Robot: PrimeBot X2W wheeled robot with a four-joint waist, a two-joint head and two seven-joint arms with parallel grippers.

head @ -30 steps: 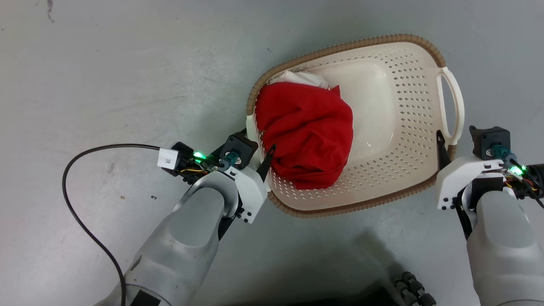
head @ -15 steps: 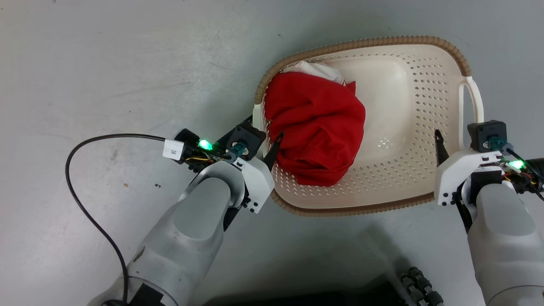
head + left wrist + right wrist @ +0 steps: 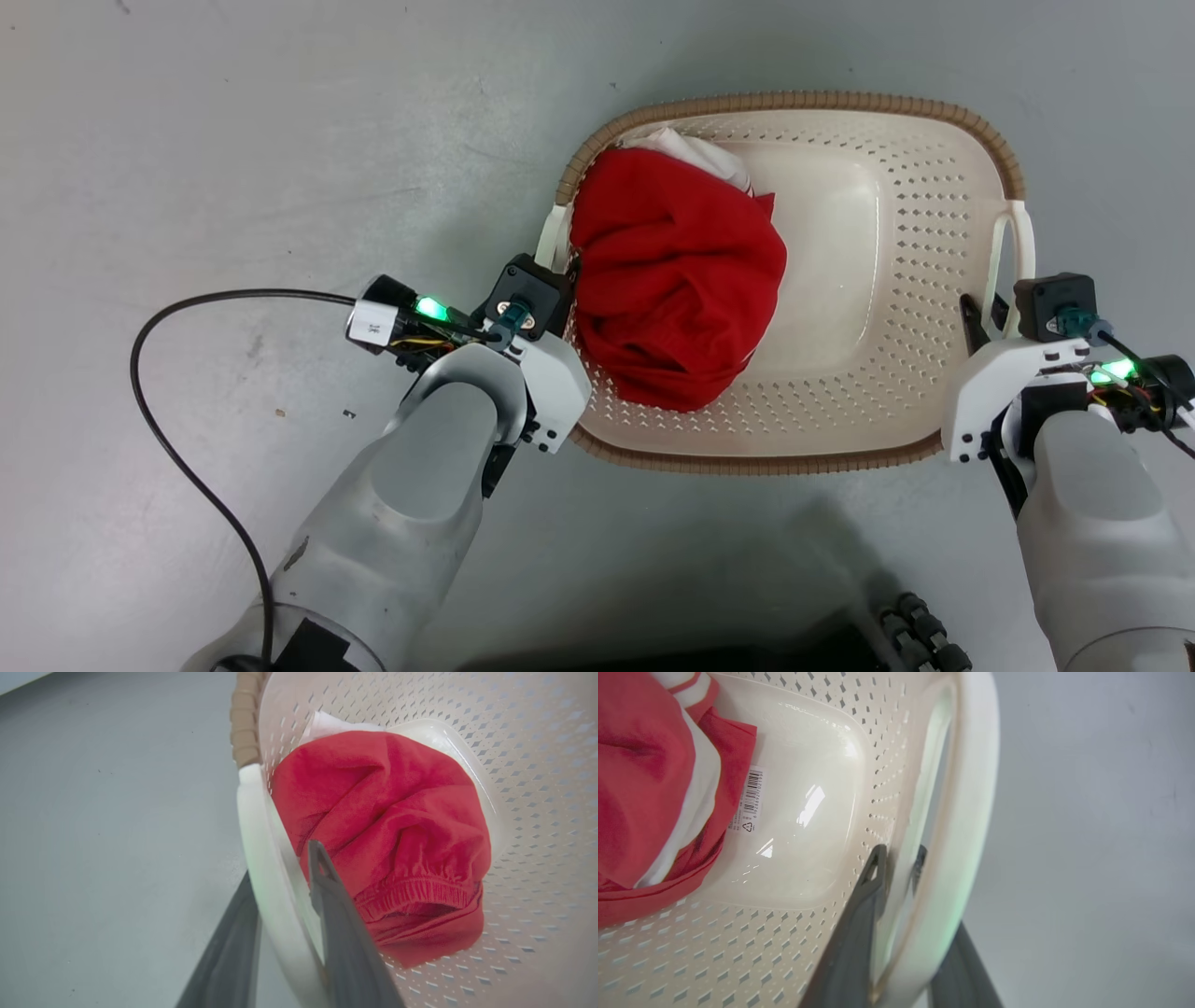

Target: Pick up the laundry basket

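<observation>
The cream perforated laundry basket [image 3: 845, 233] with its brown rim lies square across the grey floor, between my two arms. A crumpled red garment [image 3: 677, 280] over a white one [image 3: 695, 154] fills its left half. My left gripper [image 3: 566, 280] is shut on the left looped handle; in the left wrist view its fingers [image 3: 327, 896] clamp the white handle bar [image 3: 261, 826] next to the red garment [image 3: 387, 826]. My right gripper [image 3: 985, 322] is shut on the basket's right end; its fingers [image 3: 873, 877] pinch the wall just inside the handle loop [image 3: 971, 812].
A black cable [image 3: 177, 448] loops over the floor to my left wrist. My dark base with ribbed wheels [image 3: 920, 635] sits at the bottom edge, just below the basket. A barcode label [image 3: 749, 798] is stuck on the basket's bottom.
The basket has turned from a tilt to lie level across the view, with both grippers staying on its ends. The left gripper has closed in on the handle; the view shifted slightly.
</observation>
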